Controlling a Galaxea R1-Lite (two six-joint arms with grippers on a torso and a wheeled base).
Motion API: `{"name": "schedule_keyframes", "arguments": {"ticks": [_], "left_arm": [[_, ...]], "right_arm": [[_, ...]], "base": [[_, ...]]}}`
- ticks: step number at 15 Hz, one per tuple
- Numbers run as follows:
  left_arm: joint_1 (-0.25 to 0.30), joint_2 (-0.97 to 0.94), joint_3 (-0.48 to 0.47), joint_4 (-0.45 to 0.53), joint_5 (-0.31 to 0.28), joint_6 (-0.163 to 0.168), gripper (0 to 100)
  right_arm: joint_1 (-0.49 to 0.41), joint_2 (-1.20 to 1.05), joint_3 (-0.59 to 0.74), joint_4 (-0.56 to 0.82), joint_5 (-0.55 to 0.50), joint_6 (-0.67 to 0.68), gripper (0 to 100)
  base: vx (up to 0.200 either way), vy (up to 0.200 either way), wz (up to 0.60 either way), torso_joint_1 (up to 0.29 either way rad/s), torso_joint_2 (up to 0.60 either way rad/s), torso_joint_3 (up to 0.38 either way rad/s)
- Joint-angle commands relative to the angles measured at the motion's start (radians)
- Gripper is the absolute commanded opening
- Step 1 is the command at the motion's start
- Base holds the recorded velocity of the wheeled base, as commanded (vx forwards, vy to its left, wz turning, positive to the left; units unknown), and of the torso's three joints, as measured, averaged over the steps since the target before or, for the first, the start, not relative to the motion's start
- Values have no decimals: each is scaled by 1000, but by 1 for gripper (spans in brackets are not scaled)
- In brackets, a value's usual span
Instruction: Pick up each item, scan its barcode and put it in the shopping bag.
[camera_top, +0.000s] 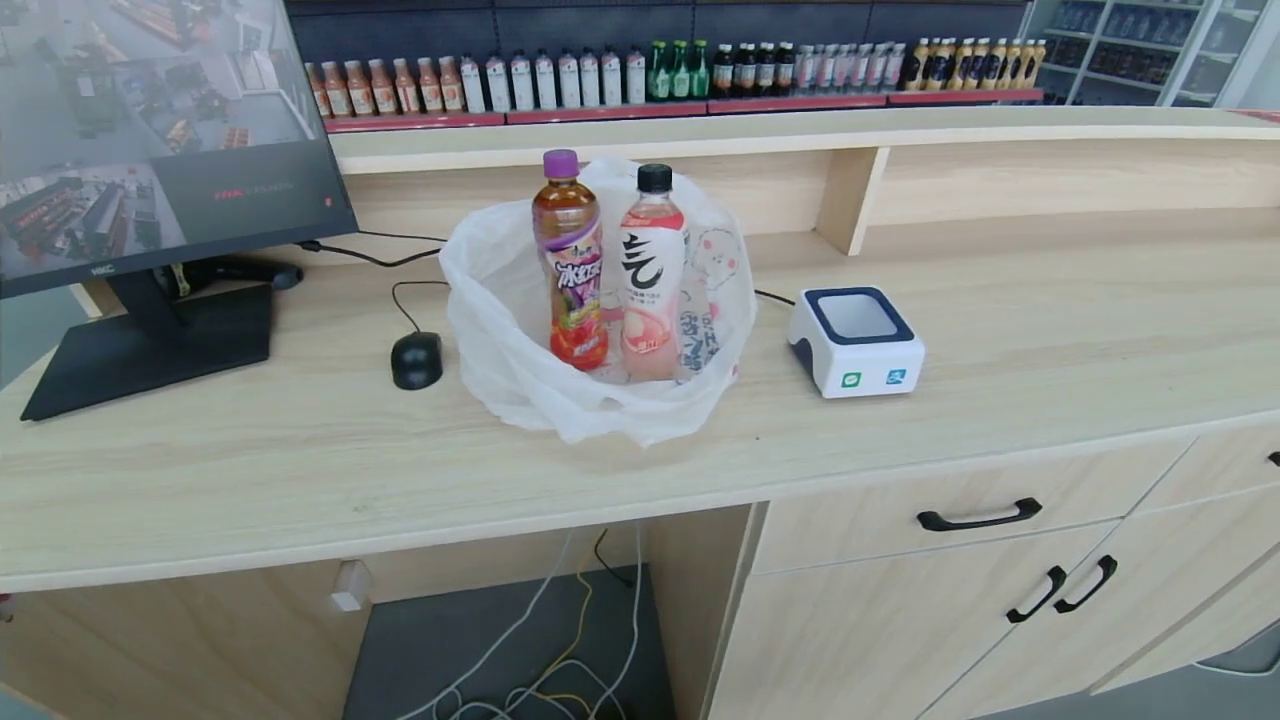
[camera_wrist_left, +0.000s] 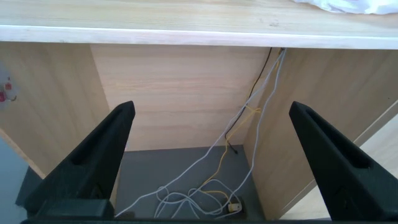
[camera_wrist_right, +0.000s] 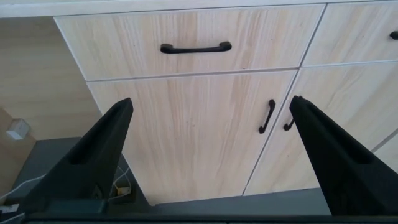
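A white plastic shopping bag (camera_top: 520, 340) stands open on the wooden counter (camera_top: 1050, 330). Inside it stand two bottles upright: a purple-capped tea bottle (camera_top: 570, 262) and a black-capped pink drink bottle (camera_top: 652, 275). To the bag's right sits a white barcode scanner box (camera_top: 855, 340) with a dark-rimmed window on top. My left gripper (camera_wrist_left: 211, 118) is open, held above the counter edge facing the cable recess. My right gripper (camera_wrist_right: 211, 115) is open too, held above counter height in front of the cabinet drawer. Neither holds anything.
A monitor (camera_top: 150, 130) on a black stand fills the counter's left end, with a black mouse (camera_top: 416, 359) beside the bag. Loose cables (camera_wrist_left: 205, 193) hang under the counter. Drawers and doors with black handles (camera_wrist_right: 195, 48) lie below at the right. Bottle shelves line the back.
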Motion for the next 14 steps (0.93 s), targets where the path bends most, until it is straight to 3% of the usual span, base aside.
{"name": "schedule_keyframes", "arguments": {"ticks": [1,14], "left_arm": [[0,0,0,0,0,-1,100],[0,0,0,0,0,-1,100]], "right_arm": [[0,2,0,-1,1,-1,100],[0,2,0,-1,1,9,100]], "base": [[0,-200,600,-2,-2,2],[0,-200,0,3,3,2]]}}
